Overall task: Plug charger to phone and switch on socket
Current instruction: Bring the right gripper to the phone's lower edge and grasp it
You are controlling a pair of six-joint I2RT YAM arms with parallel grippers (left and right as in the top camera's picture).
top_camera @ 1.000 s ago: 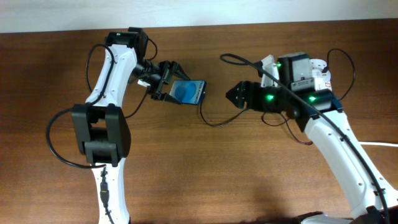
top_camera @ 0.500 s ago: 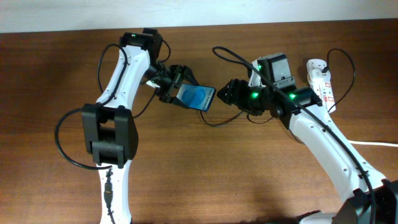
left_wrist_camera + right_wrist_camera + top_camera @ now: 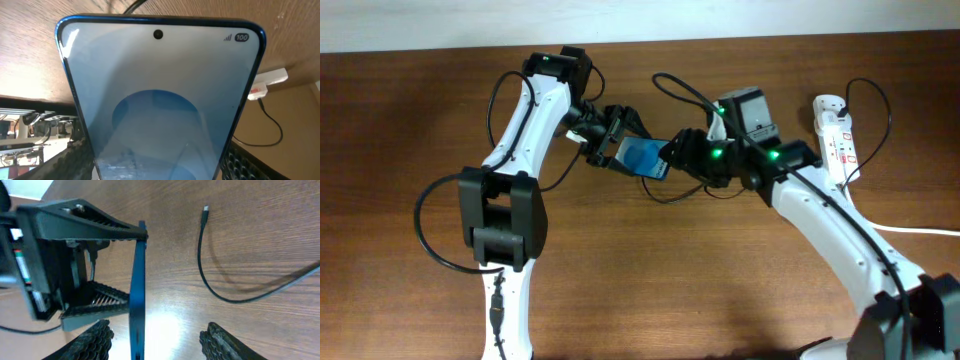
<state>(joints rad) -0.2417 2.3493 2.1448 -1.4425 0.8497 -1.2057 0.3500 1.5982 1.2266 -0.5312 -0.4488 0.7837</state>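
My left gripper (image 3: 618, 146) is shut on the phone (image 3: 642, 158) and holds it above the table, its light-blue screen filling the left wrist view (image 3: 157, 100). My right gripper (image 3: 676, 157) is open and empty. Its fingers straddle the free end of the phone, which shows edge-on in the right wrist view (image 3: 137, 280), closer to the left finger. The charger cable (image 3: 670, 199) lies curved on the wood below the grippers. Its small plug tip (image 3: 205, 211) rests loose on the table. The white socket (image 3: 836, 140) lies at the far right and also shows in the left wrist view (image 3: 267, 80).
A thick white cord (image 3: 920, 231) runs off the right edge. A black cable (image 3: 672, 84) loops up behind my right arm. The pale wall edge (image 3: 640, 20) bounds the table at the back.
My left arm carried the phone to the right. My right gripper moved left, away from the socket, and its open fingers now sit around the phone's end.
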